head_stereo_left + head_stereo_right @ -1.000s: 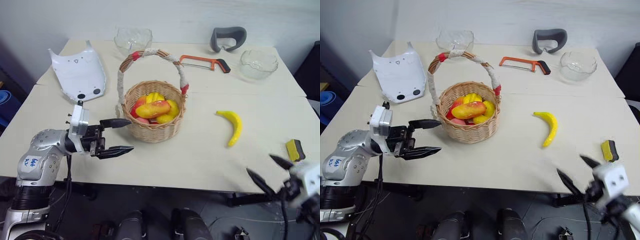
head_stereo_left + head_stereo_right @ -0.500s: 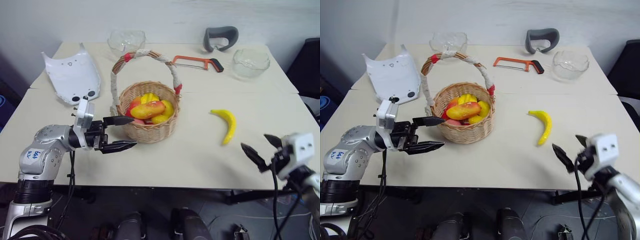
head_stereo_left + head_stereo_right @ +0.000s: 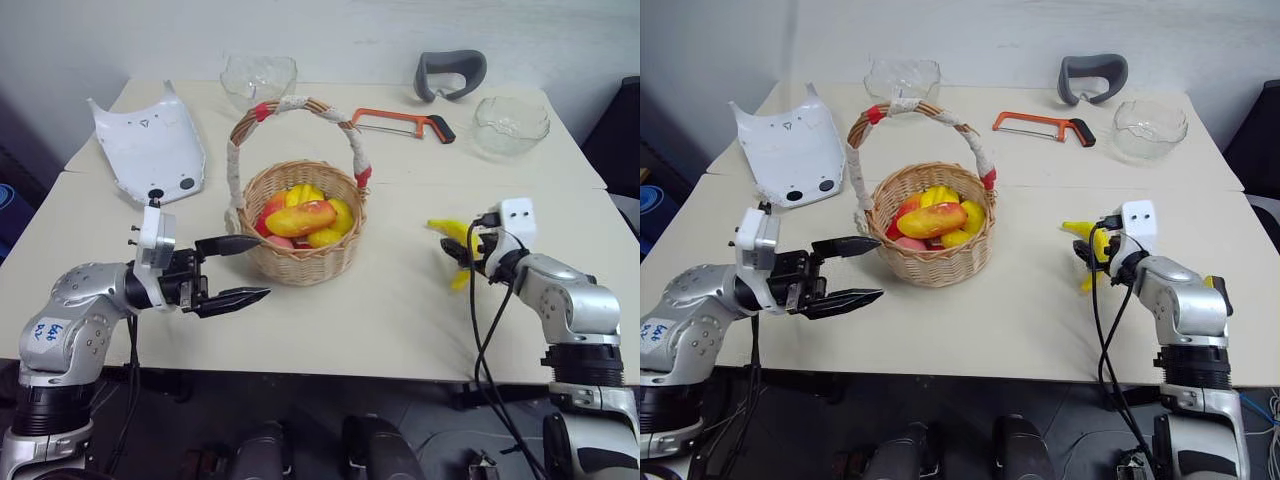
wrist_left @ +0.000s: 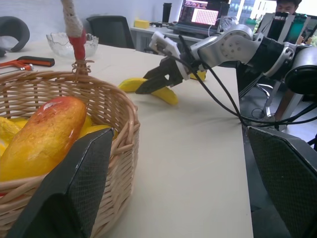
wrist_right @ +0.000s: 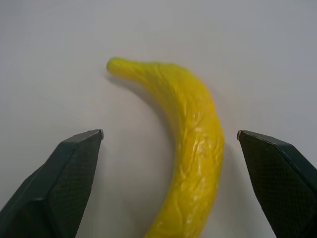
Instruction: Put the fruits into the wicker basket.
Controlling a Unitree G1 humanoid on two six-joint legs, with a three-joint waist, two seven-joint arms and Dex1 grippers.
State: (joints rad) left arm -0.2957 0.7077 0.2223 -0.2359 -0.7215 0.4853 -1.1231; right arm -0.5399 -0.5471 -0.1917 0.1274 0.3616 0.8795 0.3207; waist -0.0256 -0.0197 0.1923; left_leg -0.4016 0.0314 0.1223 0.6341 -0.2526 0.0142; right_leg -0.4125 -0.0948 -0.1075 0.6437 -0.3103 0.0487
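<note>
Most of the fruits, led by a yellow-orange-red mango (image 3: 302, 217), already sit in the wicker basket (image 3: 300, 262) at the middle of the table (image 3: 380, 310), while 1 banana (image 5: 185, 144) lies on the bare tabletop well to the basket's right. The robot's right gripper (image 3: 1087, 262) hovers over that banana with its 2 fingers spread wide on either side, gripping nothing. The left gripper (image 3: 232, 272) waits open and empty just beside the basket's left wall. Judged from this, only the banana's pickup and drop remain.
</note>
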